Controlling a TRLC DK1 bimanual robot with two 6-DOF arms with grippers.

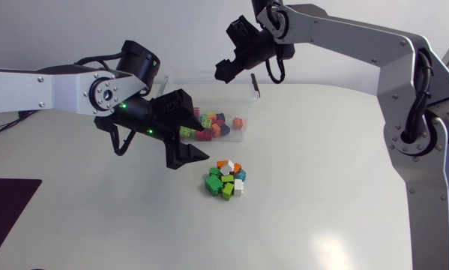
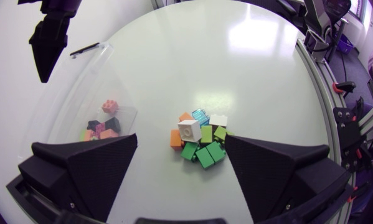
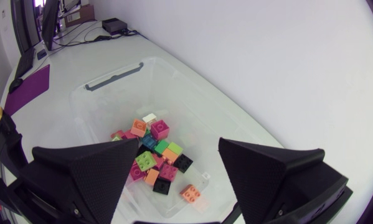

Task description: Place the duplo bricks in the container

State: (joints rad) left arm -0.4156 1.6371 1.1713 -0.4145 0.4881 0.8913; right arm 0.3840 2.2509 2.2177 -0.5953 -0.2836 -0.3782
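Note:
A clear plastic container (image 1: 248, 96) stands at the back middle of the table with several coloured duplo bricks (image 1: 213, 124) inside. A small pile of green, white, orange and teal bricks (image 1: 226, 179) lies on the table in front of it. My left gripper (image 1: 202, 139) hangs open just left of and above the pile; in the left wrist view the pile (image 2: 202, 142) lies ahead of its spread fingers (image 2: 93, 168). My right gripper (image 1: 231, 69) hovers open over the container, with the bricks (image 3: 156, 155) below it and nothing between its fingers (image 3: 279, 177).
A dark purple mat (image 1: 7, 210) lies at the front left corner of the table. The container's handle (image 3: 113, 76) is on its far rim from the right gripper. My right gripper (image 2: 49, 37) hangs above the container (image 2: 74, 93) in the left wrist view.

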